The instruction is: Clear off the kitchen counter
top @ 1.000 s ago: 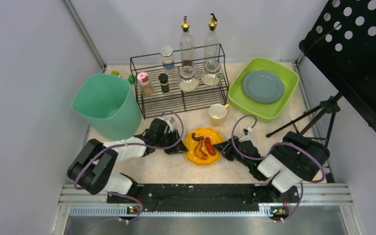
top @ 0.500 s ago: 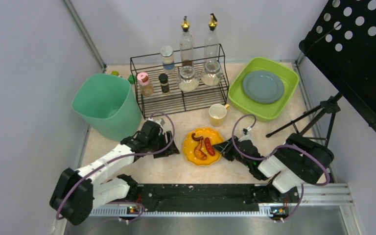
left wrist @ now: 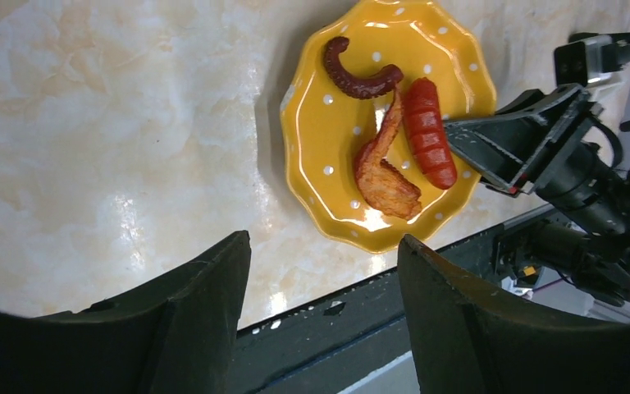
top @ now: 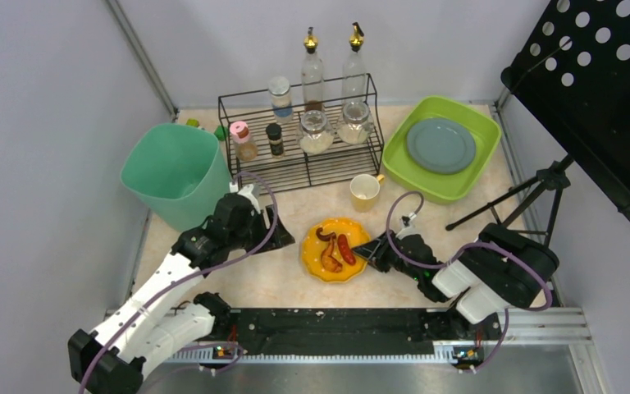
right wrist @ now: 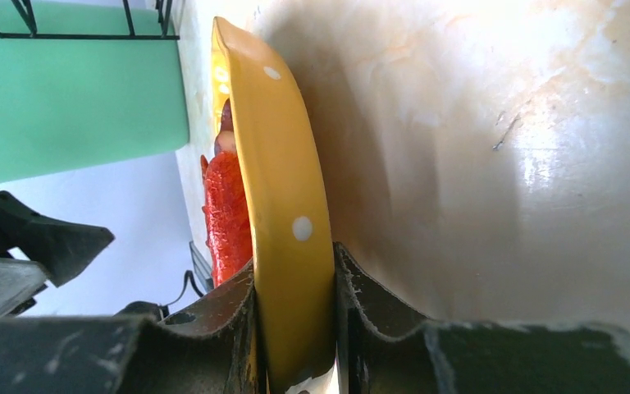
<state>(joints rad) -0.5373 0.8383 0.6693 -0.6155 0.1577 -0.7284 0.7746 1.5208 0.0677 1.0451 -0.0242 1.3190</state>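
Note:
A yellow dotted plate (top: pixel 332 246) lies on the kitchen counter (top: pixel 279 283) with a red sausage (left wrist: pixel 428 131), a chicken wing (left wrist: pixel 385 172) and a curled tentacle (left wrist: pixel 357 78) on it. My right gripper (top: pixel 369 250) is shut on the plate's right rim. In the right wrist view the rim (right wrist: pixel 287 180) is pinched between both fingers of that gripper (right wrist: pixel 295 279). My left gripper (top: pixel 275 238) hovers open just left of the plate and holds nothing. In its own wrist view the left gripper (left wrist: pixel 324 254) looks down on the plate (left wrist: pixel 320 139).
A mint-green bin (top: pixel 176 172) stands at the left. Behind the plate a black wire rack (top: pixel 303 168) carries jars and bottles. A yellow cup (top: pixel 365 190) stands beside it. A lime-green tub (top: pixel 477 168) at the back right holds a grey plate (top: pixel 440 144). A tripod (top: pixel 533 193) stands right.
My left gripper has opened, let go of the plate's left rim and drawn back to the left. The plate has slid slightly left. The right gripper keeps its grip.

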